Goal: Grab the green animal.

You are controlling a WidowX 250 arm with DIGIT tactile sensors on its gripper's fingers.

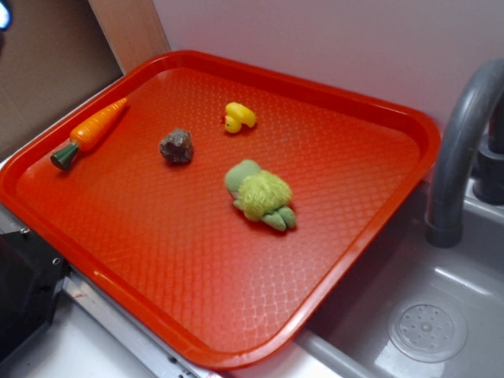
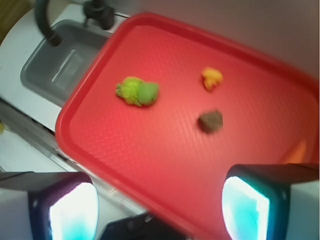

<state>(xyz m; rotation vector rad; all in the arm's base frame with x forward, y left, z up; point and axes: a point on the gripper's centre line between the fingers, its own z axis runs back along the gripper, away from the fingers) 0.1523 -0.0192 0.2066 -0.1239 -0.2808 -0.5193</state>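
STAGE: approach, nothing grasped | claw (image 2: 160, 210): wide, empty, lower frame | green animal (image 1: 260, 194): untouched, centre of tray (image 1: 236, 315)

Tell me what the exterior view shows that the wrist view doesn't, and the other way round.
Only the exterior view shows the whole carrot and the sink drain. Only the wrist view shows the hand, its fingers spread wide with nothing between them, hovering over the tray's near edge. Both show the red tray, the green animal, the yellow duck, the rock, the faucet and the sink.
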